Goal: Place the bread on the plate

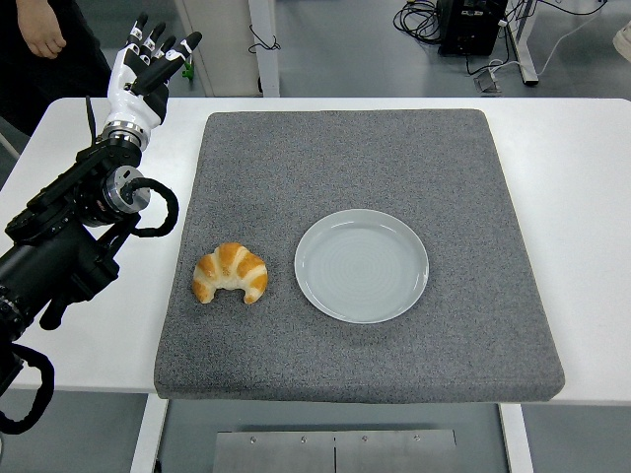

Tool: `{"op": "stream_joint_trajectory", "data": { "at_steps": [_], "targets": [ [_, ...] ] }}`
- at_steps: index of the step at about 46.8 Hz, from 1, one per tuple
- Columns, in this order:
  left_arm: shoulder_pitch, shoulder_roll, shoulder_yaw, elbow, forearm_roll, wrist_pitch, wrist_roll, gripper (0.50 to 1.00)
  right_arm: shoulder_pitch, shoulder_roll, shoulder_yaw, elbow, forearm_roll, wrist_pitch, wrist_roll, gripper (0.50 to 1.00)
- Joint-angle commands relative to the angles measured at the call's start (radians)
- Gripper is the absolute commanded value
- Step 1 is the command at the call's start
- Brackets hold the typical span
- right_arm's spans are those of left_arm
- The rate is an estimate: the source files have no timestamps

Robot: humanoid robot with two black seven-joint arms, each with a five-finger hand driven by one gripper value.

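Left robot hand (pixel 148 61) raised over desk's (pixel 572 197) far left corner. Mat (pixel 394 158) on desk, right of hand. Bread (pixel 230 273) on mat, nearer than hand; plate (pixel 362 265) just right of bread, apart.

bread (pixel 230 273): golden-brown, striped | plate (pixel 362 265): pale grey | mat (pixel 394 168): dark grey | table (pixel 572 177): white

A: Which arm is in view?

B: Only the left arm (pixel 69 232). It comes in from the left edge and slants up toward the far left of the picture, black along its length, with a loop of cable by the wrist.

A: And the hand?

B: The left hand (pixel 143 69) is white with black fingertips, raised at the arm's far end. Its fingers (pixel 158 44) are spread, pointing up and away, and hold nothing.
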Motion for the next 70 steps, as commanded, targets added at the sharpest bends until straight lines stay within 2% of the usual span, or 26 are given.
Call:
{"op": "stream_joint_trajectory", "data": {
  "at_steps": [1,26,34,46,52,58,65,70],
  "targets": [
    [0.002,0.000,0.004,0.000,0.000,0.000,-0.002,0.974,0.000,0.000,0.000,0.000,0.000,0.000,0.000,1.000],
    [-0.002,0.011,0.012,0.000,0.014,0.003,-0.006,0.974,0.000,0.000,0.000,0.000,0.000,0.000,0.000,1.000],
    [-0.003,0.018,0.052,-0.003,0.017,0.002,-0.005,0.974,0.000,0.000,0.000,0.000,0.000,0.000,0.000,1.000],
    [-0.020,0.084,0.150,-0.054,0.014,-0.001,0.008,0.972,0.000,0.000,0.000,0.000,0.000,0.000,0.000,1.000],
    [-0.032,0.126,0.177,-0.098,0.014,-0.001,0.044,0.974,0.000,0.000,0.000,0.000,0.000,0.001,0.000,1.000],
    [-0.034,0.178,0.199,-0.173,0.015,-0.001,0.057,0.974,0.000,0.000,0.000,0.000,0.000,0.001,0.000,1.000],
    [-0.061,0.278,0.299,-0.310,0.015,-0.001,0.049,0.974,0.000,0.000,0.000,0.000,0.000,0.001,0.000,1.000],
    [-0.083,0.315,0.346,-0.342,0.015,-0.004,0.048,0.974,0.000,0.000,0.000,0.000,0.000,0.000,0.000,1.000]
  ]
}}
